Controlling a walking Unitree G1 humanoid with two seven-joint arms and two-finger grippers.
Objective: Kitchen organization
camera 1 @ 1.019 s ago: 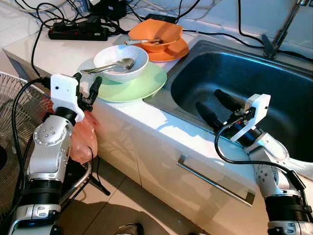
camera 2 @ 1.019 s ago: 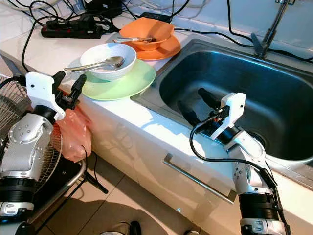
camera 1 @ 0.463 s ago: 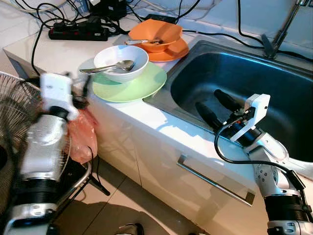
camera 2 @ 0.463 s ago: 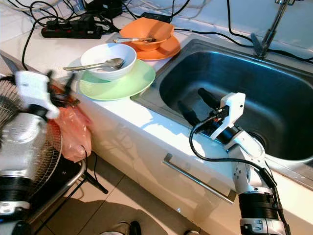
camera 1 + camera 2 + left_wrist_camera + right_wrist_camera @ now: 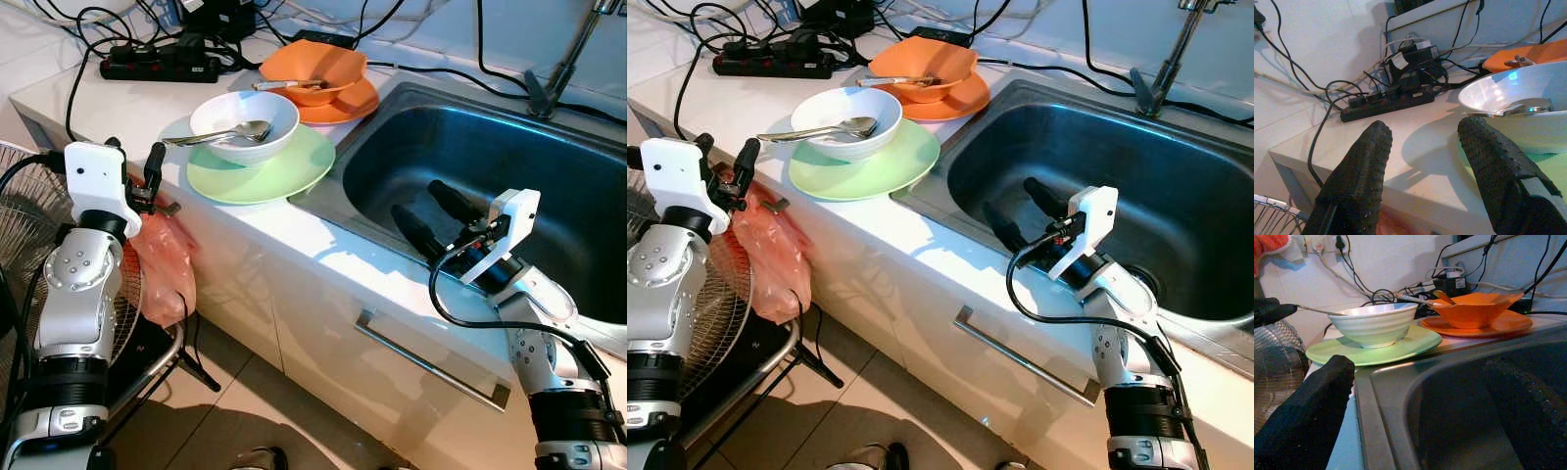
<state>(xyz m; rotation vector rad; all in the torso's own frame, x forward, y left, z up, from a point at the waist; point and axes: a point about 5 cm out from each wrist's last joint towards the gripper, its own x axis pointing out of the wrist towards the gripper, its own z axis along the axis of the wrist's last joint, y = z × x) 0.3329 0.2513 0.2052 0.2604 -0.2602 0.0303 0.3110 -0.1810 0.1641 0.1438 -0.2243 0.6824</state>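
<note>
The left gripper [image 5: 132, 166] is held at the counter [image 5: 118, 108] edge, centre left, fingers apart and empty. The right gripper [image 5: 428, 213] is positioned over the sink [image 5: 509, 147], centre right, fingers apart.

Scene is brightly lit. Sunlit patches and hard shadows fall across the white counter [image 5: 323, 257]. Glare shows inside the white bowl [image 5: 1508, 93]. Head views are sharp. In the wrist views the near black fingers [image 5: 1308, 416] are soft, and the sink [image 5: 1459, 421] interior is dark.
</note>
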